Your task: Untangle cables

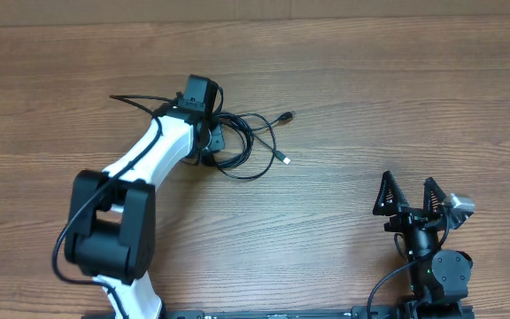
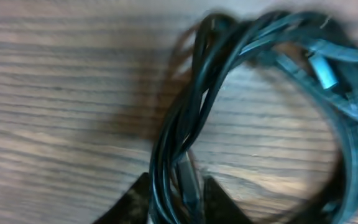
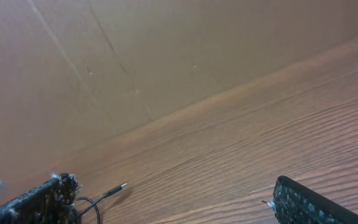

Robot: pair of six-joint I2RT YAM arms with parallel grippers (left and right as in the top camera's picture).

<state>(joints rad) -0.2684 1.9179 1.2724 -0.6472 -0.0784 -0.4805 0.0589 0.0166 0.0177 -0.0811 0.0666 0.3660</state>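
The cables [image 1: 248, 142] lie in a loose black tangle on the wooden table [image 1: 370, 89], left of centre. Two plug ends [image 1: 288, 116] stick out to the right. My left gripper [image 1: 211, 146] is down at the tangle's left side. In the left wrist view several twisted strands [image 2: 185, 130] run between its fingertips [image 2: 132, 202] and fill the gap. My right gripper [image 1: 410, 197] stands open near the front right, well away from the tangle, with nothing between its fingers [image 3: 316, 205]. A silver-tipped plug [image 3: 114, 190] shows far ahead of it.
A brown cardboard wall [image 3: 166, 62] stands along the table's far edge. The left arm [image 1: 140, 168] stretches from the front left toward the tangle.
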